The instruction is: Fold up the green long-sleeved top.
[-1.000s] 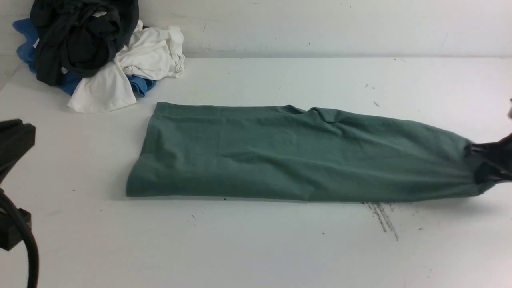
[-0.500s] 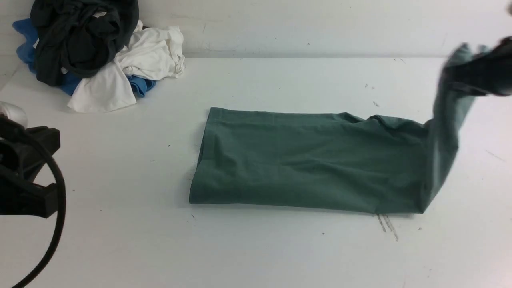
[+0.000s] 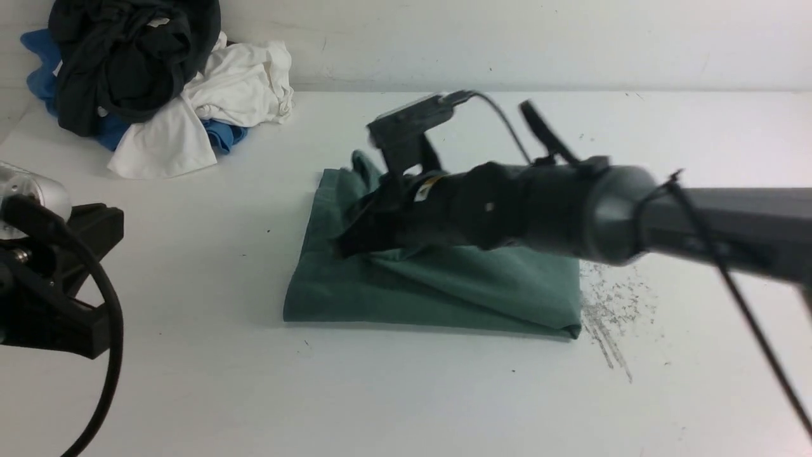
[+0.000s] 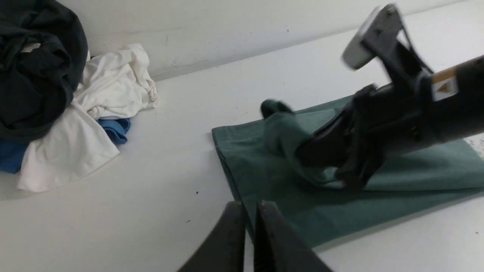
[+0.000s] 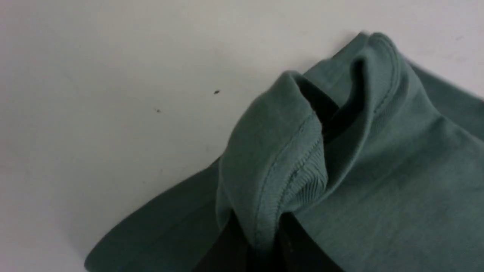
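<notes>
A: Status, right pincer?
B: My right pincer pinches a ribbed edge of the sage-green cotton long-sleeved top, which lies doubled over mid-way across the flat white table.
A: Left pincer?
B: My left pincer is pressed together, empty, apart from the top.

You are working in a robotics lab or test cell, not a home: a bare white bench, scuffed with dark marks, meets a plain white wall. The left arm and right arm, black with trailing cables, reach over it, and a heap of spare garments lies in its far left corner.
</notes>
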### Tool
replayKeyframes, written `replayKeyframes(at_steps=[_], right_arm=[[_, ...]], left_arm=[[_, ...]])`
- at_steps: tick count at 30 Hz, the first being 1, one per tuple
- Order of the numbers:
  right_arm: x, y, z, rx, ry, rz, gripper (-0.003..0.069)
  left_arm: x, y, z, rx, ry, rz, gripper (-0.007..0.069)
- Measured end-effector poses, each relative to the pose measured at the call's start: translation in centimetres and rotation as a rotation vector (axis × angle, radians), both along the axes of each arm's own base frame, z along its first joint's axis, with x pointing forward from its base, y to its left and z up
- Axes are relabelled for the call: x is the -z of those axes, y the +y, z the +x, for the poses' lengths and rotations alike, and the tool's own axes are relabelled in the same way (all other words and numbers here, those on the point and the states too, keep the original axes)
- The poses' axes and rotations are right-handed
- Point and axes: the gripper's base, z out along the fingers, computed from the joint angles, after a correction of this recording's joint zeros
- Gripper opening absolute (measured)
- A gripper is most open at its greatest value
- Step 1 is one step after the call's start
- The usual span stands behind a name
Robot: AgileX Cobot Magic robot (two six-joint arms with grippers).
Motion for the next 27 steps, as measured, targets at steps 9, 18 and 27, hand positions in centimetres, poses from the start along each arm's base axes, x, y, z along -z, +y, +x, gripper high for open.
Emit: replayKeyframes(at_steps=[9,18,27], right_arm=[[-1.6,2.7,0.5,-0.064,0.011,0.030,0.0309],[-7.3,-0.4,-0.9,-0.163,0.071,-0.126,0.0440],[1.1,-9.8,-0.8,-0.017,0.438,-0.418,0.0032]], left_arm=[[0.2,-0.1,0.2,0.006,0.012,0.005,0.0026],[1.6,-0.4,1.7,0.017,0.133,-0.028,0.0026],[1.7,-3.1,9.1,0.226,0.520,-0.181,0.0026]])
